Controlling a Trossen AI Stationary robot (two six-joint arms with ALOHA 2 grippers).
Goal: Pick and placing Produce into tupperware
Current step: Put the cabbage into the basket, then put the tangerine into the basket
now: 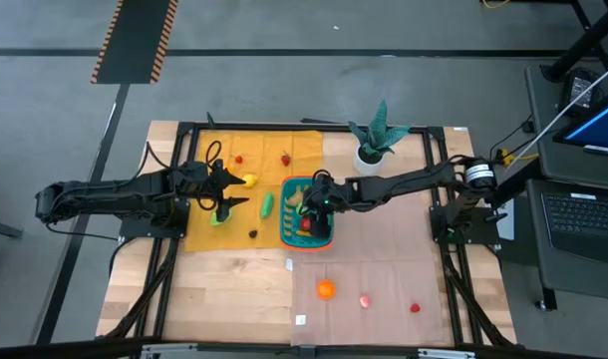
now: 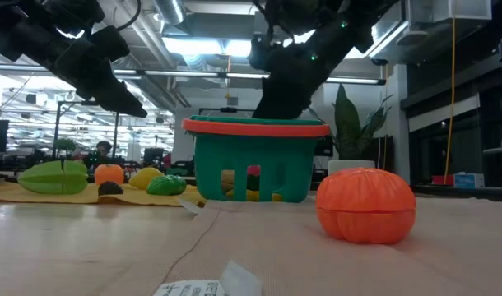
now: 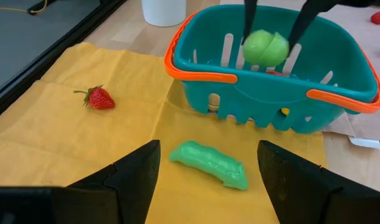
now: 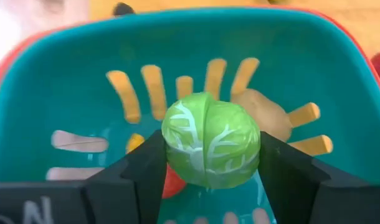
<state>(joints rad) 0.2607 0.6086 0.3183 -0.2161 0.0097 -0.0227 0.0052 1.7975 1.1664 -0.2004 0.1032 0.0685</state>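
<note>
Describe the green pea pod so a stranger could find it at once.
Start at the teal basket mid-table, then look to the yellow cloth beside it. The pea pod lies there nearest the basket, ahead of the left claw: long, bumpy, pale green, unlike the round strawberry.

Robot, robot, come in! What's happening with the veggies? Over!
Right gripper shut on cabbage, over basket. Left gripper open above green pod on yellow cloth. Nothing in the way.

Right tool point(image 4: 210, 163) clamped, left tool point(image 3: 209, 171) agape
</note>
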